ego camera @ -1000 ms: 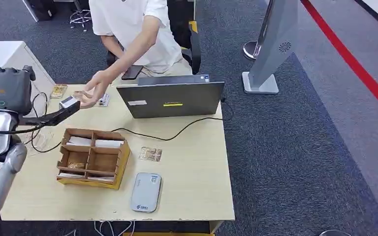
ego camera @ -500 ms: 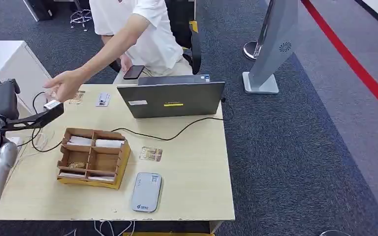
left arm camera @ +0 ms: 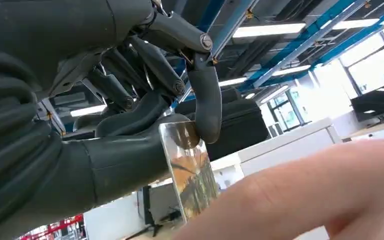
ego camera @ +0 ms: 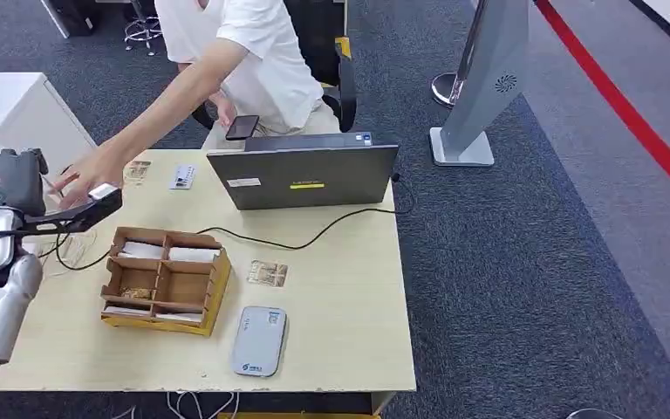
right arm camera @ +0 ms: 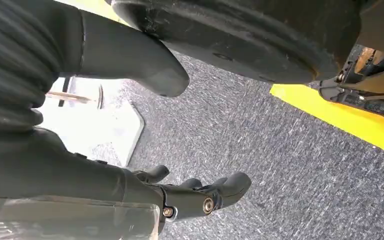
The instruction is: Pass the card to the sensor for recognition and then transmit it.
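The person's hand has reached the card that the left hand pinches; the handover is close

Your left hand is raised, the right hangs low.
Your left hand pinches a card between thumb and a finger; your right hand holds nothing, fingers loosely curled and apart.

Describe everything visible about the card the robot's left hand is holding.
The card is a thin, glossy, see-through rectangle with orange-brown print. The left hand pinches one end between thumb and a dark finger, leaving the rest sticking out free. A person's hand is at the free end, over the table's far left corner; contact cannot be told.
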### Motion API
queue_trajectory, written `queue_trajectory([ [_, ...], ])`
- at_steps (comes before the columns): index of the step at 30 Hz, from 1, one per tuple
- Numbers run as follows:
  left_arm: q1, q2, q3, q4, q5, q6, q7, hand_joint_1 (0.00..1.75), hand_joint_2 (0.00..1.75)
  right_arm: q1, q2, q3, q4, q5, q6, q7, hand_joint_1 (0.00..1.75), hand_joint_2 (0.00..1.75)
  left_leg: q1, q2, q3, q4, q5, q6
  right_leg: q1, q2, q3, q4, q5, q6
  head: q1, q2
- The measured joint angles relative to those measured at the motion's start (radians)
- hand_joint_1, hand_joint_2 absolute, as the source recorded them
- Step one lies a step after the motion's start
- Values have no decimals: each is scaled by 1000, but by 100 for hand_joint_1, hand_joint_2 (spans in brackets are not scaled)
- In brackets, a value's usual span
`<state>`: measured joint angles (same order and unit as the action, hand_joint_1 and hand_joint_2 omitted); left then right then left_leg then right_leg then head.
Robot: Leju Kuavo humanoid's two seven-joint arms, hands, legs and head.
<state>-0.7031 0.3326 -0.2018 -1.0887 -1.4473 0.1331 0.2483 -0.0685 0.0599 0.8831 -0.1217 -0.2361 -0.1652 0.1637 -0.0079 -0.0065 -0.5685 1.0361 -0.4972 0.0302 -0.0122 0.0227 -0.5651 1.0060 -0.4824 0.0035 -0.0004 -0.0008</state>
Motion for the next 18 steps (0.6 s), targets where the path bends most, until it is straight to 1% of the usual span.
queue_trajectory([
  [1,0,-2,0,1,0,3,0,0,175,0,0,0,0,0,0,0,0,175,0,0,0,0,0,0,0,0,0,0,0,0,0,0],
  [10,0,-14,8,9,14,27,0,0,175,0,-2,5,0,-6,0,1,0,175,0,0,0,0,0,0,0,0,0,0,0,0,0,0],
  [16,4,-11,13,8,11,27,0,0,175,0,-3,9,0,-13,0,1,0,175,0,0,0,0,0,0,0,0,0,0,0,0,0,0],
  [18,11,-4,13,5,4,25,0,0,175,0,-3,9,0,-16,0,0,0,175,0,0,0,0,0,0,0,0,0,0,0,0,0,0],
])
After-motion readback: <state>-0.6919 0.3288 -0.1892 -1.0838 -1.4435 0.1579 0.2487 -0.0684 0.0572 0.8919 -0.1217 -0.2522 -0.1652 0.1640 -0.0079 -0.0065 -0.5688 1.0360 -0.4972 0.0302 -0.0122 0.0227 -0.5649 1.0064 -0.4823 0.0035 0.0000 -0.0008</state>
